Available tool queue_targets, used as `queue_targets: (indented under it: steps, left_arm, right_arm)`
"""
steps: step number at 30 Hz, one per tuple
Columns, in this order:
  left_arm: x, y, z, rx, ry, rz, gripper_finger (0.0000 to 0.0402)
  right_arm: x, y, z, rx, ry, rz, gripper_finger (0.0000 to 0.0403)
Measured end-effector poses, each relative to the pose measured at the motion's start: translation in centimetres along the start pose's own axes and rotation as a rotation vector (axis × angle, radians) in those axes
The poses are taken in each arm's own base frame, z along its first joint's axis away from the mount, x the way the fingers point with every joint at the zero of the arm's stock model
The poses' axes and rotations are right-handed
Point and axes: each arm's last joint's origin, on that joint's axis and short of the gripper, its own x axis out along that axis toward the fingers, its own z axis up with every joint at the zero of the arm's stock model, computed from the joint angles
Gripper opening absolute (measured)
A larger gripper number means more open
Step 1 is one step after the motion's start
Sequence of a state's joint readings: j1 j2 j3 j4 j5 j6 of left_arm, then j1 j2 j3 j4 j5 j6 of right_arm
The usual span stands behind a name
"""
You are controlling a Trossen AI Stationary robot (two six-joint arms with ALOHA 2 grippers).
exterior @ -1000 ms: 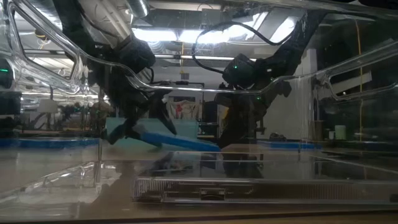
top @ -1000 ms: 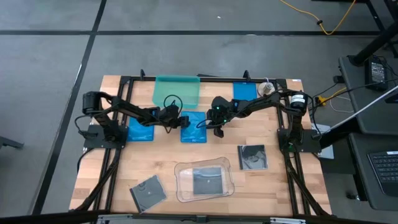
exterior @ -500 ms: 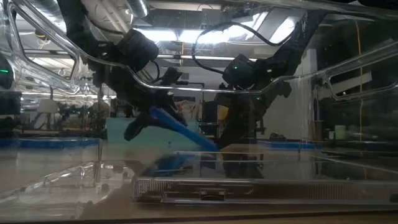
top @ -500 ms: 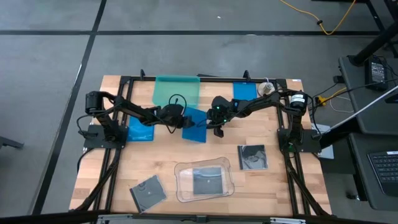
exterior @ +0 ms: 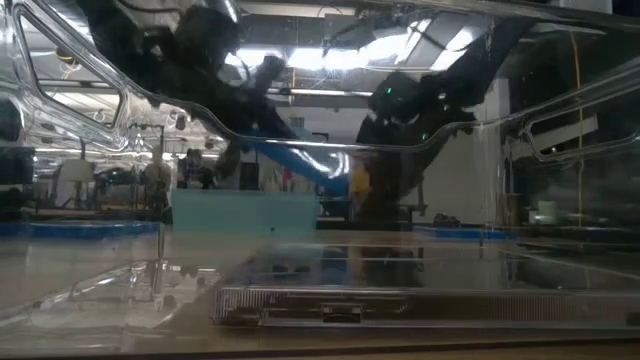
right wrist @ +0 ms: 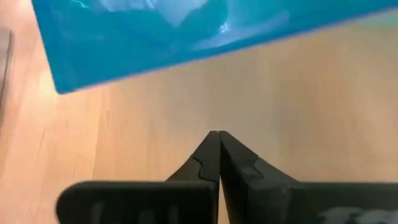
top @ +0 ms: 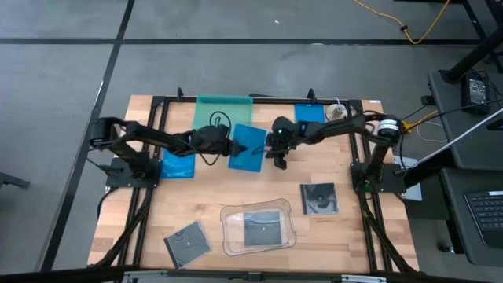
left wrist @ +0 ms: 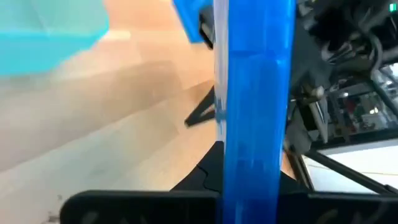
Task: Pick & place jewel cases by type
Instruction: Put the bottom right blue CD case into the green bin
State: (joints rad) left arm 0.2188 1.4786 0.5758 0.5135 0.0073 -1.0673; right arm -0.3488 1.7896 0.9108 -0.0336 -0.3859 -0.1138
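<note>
Table front edge, 6 o'clock side of the high view: dark jewel case (top: 187, 243) lies flat at about 7 o'clock, tilted. Just beside it toward centre, clear rounded tray (top: 255, 229) with another dark case (top: 262, 228) lying inside it. Third dark case (top: 318, 198) flat on the wood at about 4 o'clock, apart from the tray.

Mid-table: left gripper (top: 225, 147) clamped on the edge of a blue jewel case (top: 247, 147), which is lifted off the wood and tilted; low view shows it slanting in the air (exterior: 300, 160). Left wrist view shows the same case edge-on (left wrist: 252, 106) between the fingers. Right gripper (top: 278, 162) sits just beside the lifted case, at its 3 o'clock side, fingers pressed together with nothing between them; right wrist view confirms the tips (right wrist: 218, 149) meeting over bare wood.

Second blue case (top: 178, 166) flat at 9 o'clock, under the left arm.

Far edge, 12 o'clock: teal tray (top: 223, 114), and another blue case (top: 309, 113) at about 1 o'clock.
</note>
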Motion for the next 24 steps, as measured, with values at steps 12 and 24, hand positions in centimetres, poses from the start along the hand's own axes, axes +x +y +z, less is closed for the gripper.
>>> queue_targets:
  steps: [12, 24]
  left_arm:
    - [-6.8, -3.8, 3.9, 0.207, -0.244, -0.079, 0.0004]
    - [-14.7, -11.8, 8.5, 0.624, -0.37, -0.197, 0.0004]
  right_arm:
    - [-7.9, 1.7, 2.9, -0.057, -0.166, -0.11, 0.0006]
    - [-13.7, 4.1, 4.6, 0.023, -0.381, -0.113, 0.0007]
